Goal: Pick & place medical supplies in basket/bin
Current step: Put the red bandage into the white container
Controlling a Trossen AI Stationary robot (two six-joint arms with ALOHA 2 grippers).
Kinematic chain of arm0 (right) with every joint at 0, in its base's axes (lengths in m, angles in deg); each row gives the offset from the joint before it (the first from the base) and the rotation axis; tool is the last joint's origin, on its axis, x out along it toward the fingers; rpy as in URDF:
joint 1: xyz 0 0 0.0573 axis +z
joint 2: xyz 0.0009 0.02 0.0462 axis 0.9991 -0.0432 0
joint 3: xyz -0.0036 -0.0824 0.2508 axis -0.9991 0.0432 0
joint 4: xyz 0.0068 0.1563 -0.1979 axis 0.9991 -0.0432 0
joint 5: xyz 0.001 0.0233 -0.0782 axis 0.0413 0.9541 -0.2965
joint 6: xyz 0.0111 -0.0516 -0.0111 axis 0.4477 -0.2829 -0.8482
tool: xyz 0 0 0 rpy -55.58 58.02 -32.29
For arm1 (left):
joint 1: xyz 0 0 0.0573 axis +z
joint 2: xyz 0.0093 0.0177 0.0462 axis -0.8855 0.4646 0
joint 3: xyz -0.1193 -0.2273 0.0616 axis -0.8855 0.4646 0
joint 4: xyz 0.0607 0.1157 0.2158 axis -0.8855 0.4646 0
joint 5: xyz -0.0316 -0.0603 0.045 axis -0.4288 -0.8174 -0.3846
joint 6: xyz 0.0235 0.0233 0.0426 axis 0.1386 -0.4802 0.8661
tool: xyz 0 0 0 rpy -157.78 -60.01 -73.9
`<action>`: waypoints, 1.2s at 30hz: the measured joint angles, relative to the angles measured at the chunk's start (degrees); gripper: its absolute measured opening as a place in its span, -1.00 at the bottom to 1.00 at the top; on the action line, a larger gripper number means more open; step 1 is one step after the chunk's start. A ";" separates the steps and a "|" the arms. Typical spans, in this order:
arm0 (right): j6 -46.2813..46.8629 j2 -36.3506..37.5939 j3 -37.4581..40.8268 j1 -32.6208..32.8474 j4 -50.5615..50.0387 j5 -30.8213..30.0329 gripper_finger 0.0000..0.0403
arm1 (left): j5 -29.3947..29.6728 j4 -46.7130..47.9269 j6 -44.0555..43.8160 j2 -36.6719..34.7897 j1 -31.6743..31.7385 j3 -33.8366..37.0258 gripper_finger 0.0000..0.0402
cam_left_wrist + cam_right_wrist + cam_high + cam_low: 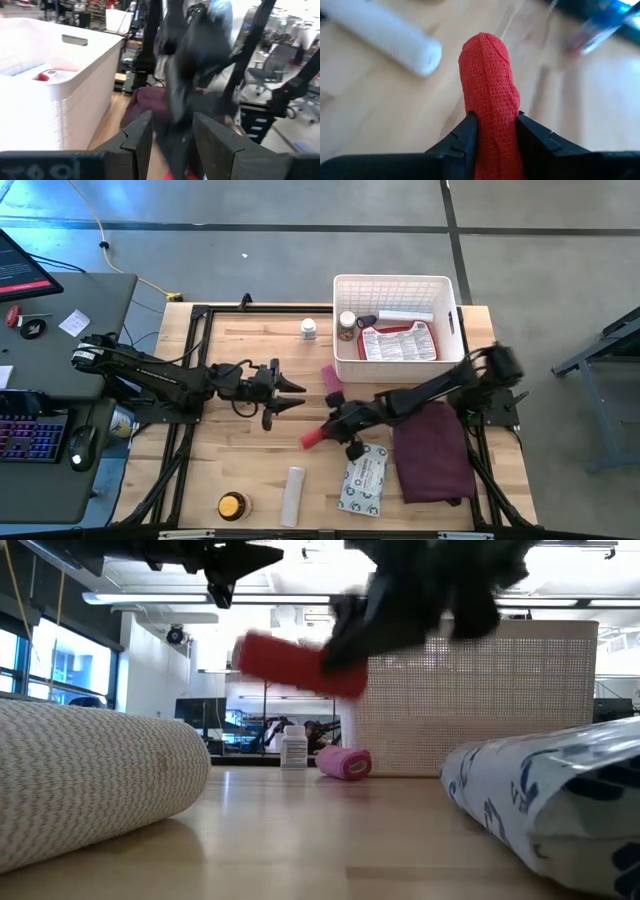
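Note:
A red wrapped roll sits between the fingers of my right gripper, which is shut on it above the middle of the table. In the low view the roll hangs clear of the wood. My left gripper stands open and level left of centre, nothing between its fingers. The white lattice basket stands at the far right, with a red first-aid case and a small bottle inside it. My right gripper pinches the red roll between its two fingers, on its two sides near its back end. The fingers slant down from the table's right and lie along the roll, which juts out past their tips. The roll narrows where they press and is lifted clear.
On the table lie a white roll, an orange-lidded tin, a blue-patterned packet, a pink roll and a white bottle. A maroon cloth lies under the right arm.

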 joint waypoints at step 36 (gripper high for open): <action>-0.43 24.19 -0.15 -52.02 -16.60 -5.01 -0.46 | 22.82 4.87 9.06 19.13 0.09 -7.74 0.68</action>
